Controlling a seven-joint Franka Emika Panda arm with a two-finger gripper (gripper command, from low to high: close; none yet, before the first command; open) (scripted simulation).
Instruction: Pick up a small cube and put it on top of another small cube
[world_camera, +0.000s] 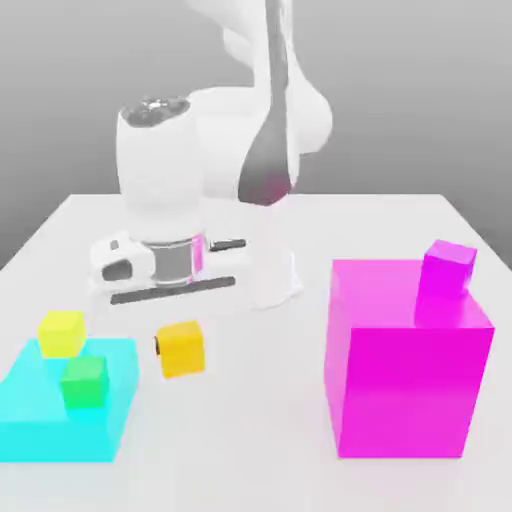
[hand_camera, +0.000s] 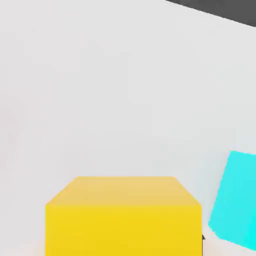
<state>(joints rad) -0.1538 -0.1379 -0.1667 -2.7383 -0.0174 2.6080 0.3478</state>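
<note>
Nearest us on the table (world_camera: 258, 420), we see the cyan block (world_camera: 60, 438) toward the edge on the exterior view's left and the big magenta block (world_camera: 400, 390) toward the edge on its right. On the cyan block sit the green cube (world_camera: 85, 383) and, farther back, the yellow cube (world_camera: 62, 333). The small magenta cube (world_camera: 447, 270) rests on the big magenta block. Between the blocks, we have the orange cube (world_camera: 182, 349) clamped in the tool (world_camera: 180, 346), slightly tilted. Behind, the arm (world_camera: 160, 170) reaches in from the table's far edge side.
</note>
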